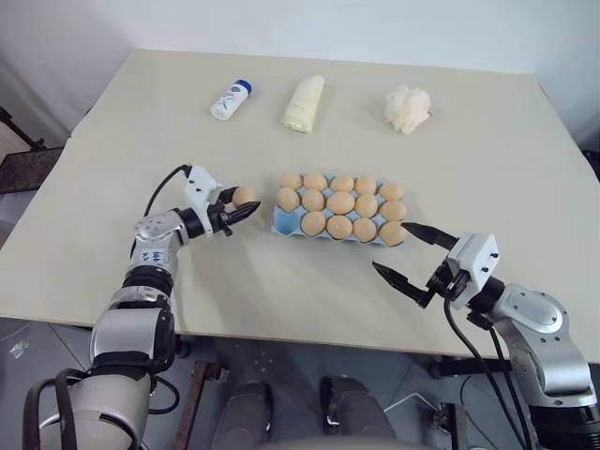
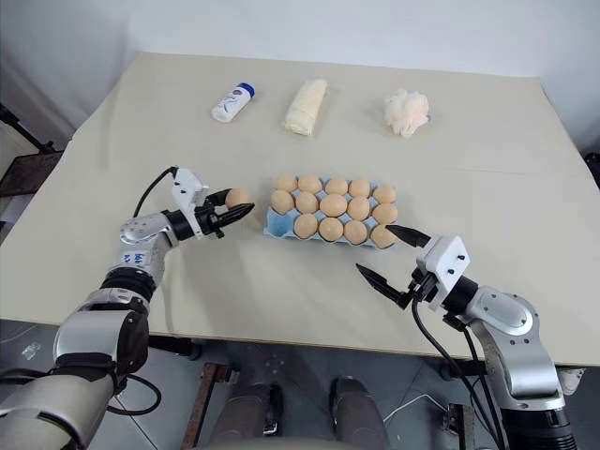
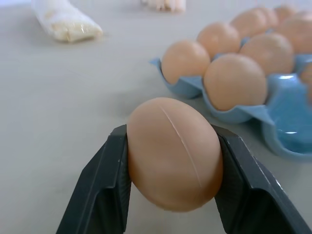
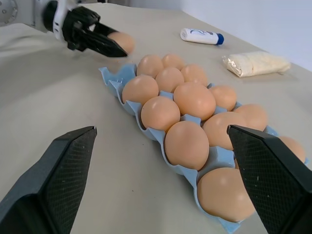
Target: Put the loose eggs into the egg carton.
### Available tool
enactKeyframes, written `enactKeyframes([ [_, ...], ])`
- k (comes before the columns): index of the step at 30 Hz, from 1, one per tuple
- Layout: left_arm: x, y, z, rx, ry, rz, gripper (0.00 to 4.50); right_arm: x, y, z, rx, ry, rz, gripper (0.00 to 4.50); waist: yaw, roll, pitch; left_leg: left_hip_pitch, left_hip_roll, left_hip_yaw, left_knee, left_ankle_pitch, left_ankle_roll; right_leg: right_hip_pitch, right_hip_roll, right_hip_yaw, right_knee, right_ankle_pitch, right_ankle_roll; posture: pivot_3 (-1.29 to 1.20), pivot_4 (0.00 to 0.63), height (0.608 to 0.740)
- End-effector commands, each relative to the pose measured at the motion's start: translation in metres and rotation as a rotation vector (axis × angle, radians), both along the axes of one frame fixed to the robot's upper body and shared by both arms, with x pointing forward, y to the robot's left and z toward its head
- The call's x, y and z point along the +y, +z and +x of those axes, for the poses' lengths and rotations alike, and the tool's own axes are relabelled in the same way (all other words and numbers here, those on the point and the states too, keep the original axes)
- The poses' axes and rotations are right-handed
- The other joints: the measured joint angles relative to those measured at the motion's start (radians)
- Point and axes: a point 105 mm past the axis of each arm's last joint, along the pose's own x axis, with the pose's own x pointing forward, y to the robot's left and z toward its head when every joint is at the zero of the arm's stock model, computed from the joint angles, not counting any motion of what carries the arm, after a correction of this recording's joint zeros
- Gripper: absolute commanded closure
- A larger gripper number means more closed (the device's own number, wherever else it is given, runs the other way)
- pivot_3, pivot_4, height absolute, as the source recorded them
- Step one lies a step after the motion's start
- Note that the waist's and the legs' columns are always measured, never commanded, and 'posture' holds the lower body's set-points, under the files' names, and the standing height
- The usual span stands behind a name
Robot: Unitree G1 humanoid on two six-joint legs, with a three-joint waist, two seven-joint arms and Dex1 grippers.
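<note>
Wrist views: left claw [image 3: 173, 161] clamps a loose egg [image 3: 174, 151]; right claw [image 1: 405, 253] gapes wide, empty.

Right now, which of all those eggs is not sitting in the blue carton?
The egg pinched in the left claw, just off the carton's left end. Every other egg sits in a cup.

Both arms are built of rounded silver-grey metal segments with black joints between them. Each wrist carries a white, boxy housing, from which a pincer of 2 black, tapering fingers extends: the left pincer [image 1: 246, 208] and the right pincer [image 1: 405, 251]. The inner faces of the right fingers [image 4: 61, 170] bear a fine cross-hatched texture. A black cable loops from each wrist housing back along the forearm. The left forearm bears a small blue marking, perhaps a label.
</note>
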Motion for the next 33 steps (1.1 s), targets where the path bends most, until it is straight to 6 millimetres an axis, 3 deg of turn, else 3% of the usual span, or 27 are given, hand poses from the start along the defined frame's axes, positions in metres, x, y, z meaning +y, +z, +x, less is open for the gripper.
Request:
enactKeyframes([
  [1, -0.010, 0.025, -0.006, -0.102, -0.086, -0.008, 2.65, 0.004, 0.011, -0.003, -0.039, 0.018, 0.008, 0.00, 0.004, 0.000, 0.000, 0.000, 0.000, 0.000, 0.000, 0.000, 0.000, 0.000, 0.000, 0.000, 0.000, 0.000, 0.000, 0.00, 0.150, 0.740],
  [5, -0.069, 0.031, -0.018, -0.117, -0.281, 0.017, 2.65, 0.004, 0.011, -0.002, -0.035, 0.025, 0.005, 0.00, 0.010, 0.000, 0.000, 0.000, 0.000, -0.001, 0.001, 0.000, 0.000, 0.002, -0.001, 0.000, -0.001, 0.000, 0.000, 0.00, 0.150, 0.740],
  [10, -0.082, 0.017, -0.024, -0.068, -0.332, 0.048, 2.65, 0.003, 0.010, -0.001, -0.038, 0.009, 0.009, 0.00, -0.012, 0.000, 0.000, 0.000, -0.001, 0.001, 0.001, 0.000, 0.001, 0.001, 0.001, 0.002, -0.001, 0.001, 0.001, 0.00, 0.150, 0.740],
  [16, -0.081, 0.015, -0.024, -0.065, -0.323, 0.053, 2.65, -0.001, 0.004, -0.005, -0.030, -0.011, 0.012, 0.00, -0.022, 0.000, 0.000, 0.001, 0.001, 0.001, 0.001, 0.001, 0.000, 0.001, 0.002, 0.003, 0.001, 0.001, 0.001, 0.00, 0.150, 0.740],
  [21, -0.068, 0.017, -0.025, -0.073, -0.301, 0.046, 2.65, 0.000, 0.001, -0.007, -0.028, -0.013, 0.016, 0.00, -0.022, 0.000, 0.000, 0.001, 0.000, 0.001, 0.002, 0.001, 0.000, 0.001, 0.001, 0.003, 0.001, 0.001, 0.001, 0.00, 0.150, 0.740],
  [25, -0.057, 0.012, -0.025, -0.048, -0.270, 0.068, 2.65, -0.001, -0.001, -0.007, -0.030, -0.016, 0.016, 0.00, -0.023, 0.000, 0.000, 0.001, 0.000, 0.001, 0.001, 0.001, 0.000, 0.001, 0.002, 0.003, 0.001, 0.001, 0.001, 0.00, 0.150, 0.740],
  [29, -0.057, 0.005, -0.024, -0.027, -0.261, 0.067, 2.65, 0.001, 0.000, -0.007, -0.033, -0.009, 0.018, 0.00, -0.020, 0.000, 0.000, 0.001, 0.000, 0.001, 0.002, 0.001, 0.000, 0.001, 0.001, 0.003, 0.001, 0.001, 0.001, 0.00, 0.150, 0.740],
  [33, -0.065, 0.003, -0.023, -0.025, -0.263, 0.050, 1.42, 0.002, 0.001, -0.005, -0.037, 0.000, 0.017, 0.00, -0.018, 0.000, 0.000, 0.001, 0.000, 0.001, 0.002, 0.001, 0.000, 0.001, 0.001, 0.003, 0.001, 0.001, 0.001, 0.00, 0.150, 0.740],
])
